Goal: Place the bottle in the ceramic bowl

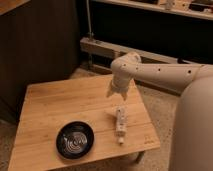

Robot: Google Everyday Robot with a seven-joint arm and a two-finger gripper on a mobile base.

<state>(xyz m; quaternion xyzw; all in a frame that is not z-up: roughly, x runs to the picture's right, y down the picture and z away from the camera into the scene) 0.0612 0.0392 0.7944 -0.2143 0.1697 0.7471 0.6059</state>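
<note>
Bottle (120,123) lies flat on the wooden table (55,100) — cap end toward the near edge.
Gripper (115,93) hangs above its far end, holding nothing — how wide it stands cannot be told; ceramic bowl (75,140) apart.

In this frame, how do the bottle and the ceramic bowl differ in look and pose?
The bottle is white and slim; the ceramic bowl is black and round. The bottle lies on its side; the bowl sits upright, empty. The bowl is about as wide as the bottle is long. Both rest apart on the wooden table. The gripper hovers just beyond the bottle.
</note>
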